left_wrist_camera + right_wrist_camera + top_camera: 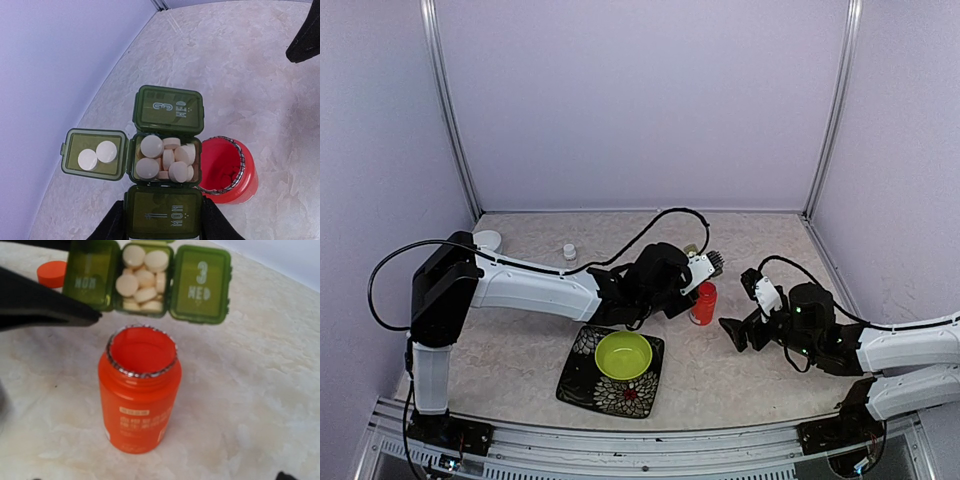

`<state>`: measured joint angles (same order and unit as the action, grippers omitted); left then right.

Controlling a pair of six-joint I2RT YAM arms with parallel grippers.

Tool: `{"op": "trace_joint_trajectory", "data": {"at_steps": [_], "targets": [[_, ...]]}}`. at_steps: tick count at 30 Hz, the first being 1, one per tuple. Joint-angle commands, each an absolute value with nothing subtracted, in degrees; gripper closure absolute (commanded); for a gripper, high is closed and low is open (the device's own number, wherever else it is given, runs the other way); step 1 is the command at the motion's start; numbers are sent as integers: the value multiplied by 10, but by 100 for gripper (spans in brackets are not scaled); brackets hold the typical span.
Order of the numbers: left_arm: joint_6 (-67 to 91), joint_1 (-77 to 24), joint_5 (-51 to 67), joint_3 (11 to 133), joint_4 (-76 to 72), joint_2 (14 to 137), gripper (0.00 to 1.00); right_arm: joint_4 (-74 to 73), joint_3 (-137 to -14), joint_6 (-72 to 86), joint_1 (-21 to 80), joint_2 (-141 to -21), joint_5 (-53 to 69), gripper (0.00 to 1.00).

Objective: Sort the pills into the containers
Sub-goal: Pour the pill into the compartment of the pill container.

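Note:
My left gripper (pixel 163 222) is shut on the containers, a dark green pillbox (pixel 163 210), holding it by the MON end with one finger on each side. The middle compartment stands open and is full of white pills (pixel 165 160). Two more pills (pixel 97 155) lie on its lid, which is swung out to the left. The WED lid (pixel 168 108) is closed. An open orange bottle (pixel 140 395) stands right beside the pillbox (pixel 150 277), its mouth just below the box. My right gripper (pixel 740 305) is open near the bottle (pixel 703 303), holding nothing.
An orange cap (pixel 52 272) lies on the table behind the pillbox. A lime-green bowl (pixel 623 354) sits on a dark patterned plate (pixel 582 385) near the front. A small white cap (pixel 569 252) and a white disc (pixel 487 240) lie at the back left.

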<state>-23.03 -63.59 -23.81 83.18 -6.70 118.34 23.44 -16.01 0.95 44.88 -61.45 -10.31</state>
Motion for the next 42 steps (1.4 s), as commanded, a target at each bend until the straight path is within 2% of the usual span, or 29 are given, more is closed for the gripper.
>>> {"op": "trace_joint_trajectory", "data": {"at_steps": [1,27,42], "targets": [[-242,-640,-252,828,-95,1170,66,233,-173,12,446,-608,-101,0],[-291,-655,-302,819,-116,1195,66,234,-174,13,446,-612,-100,0],[-262,-648,-288,840,-91,1205,67,235,-174,12,446,-611,-100,0]]}}
